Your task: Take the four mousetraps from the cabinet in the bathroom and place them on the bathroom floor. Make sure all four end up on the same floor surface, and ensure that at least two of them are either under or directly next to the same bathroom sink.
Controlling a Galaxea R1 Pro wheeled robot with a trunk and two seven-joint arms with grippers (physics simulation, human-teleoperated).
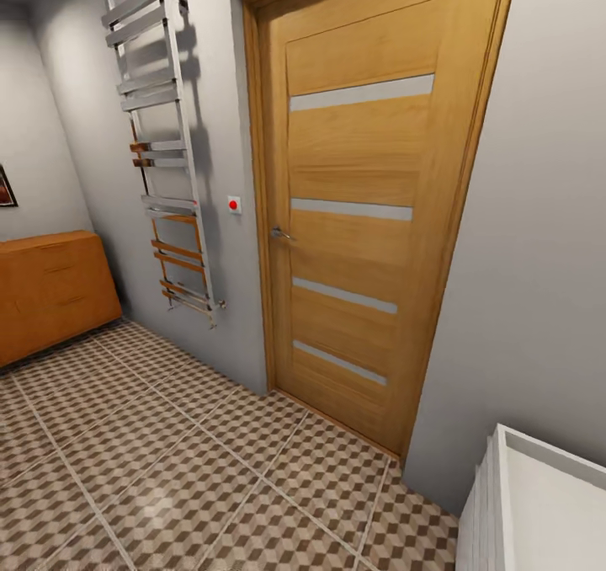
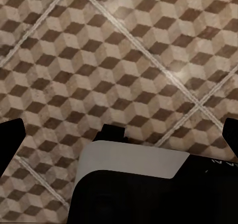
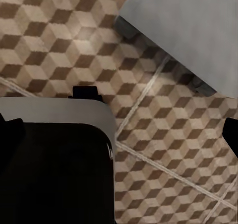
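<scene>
Bathroom corner, grey walls, patterned bathroom floor (image 1: pixel 168 470) underfoot. No mousetraps on show, presumably shut away in the cabinet (image 1: pixel 50 289), low and orange-brown against the far wall, off to the left and well apart from both arms. Long axis along that wall, drawer fronts toward the room. Left arm likely nearer once turned that way. Closer in: towel rail (image 1: pixel 164 158), wooden door (image 1: pixel 362 209), white unit (image 1: pixel 539 504) at right. Left gripper (image 2: pixel 119 130) and right gripper (image 3: pixel 119 127) hanging over bare tiles, fingers wide apart, holding nothing.
</scene>
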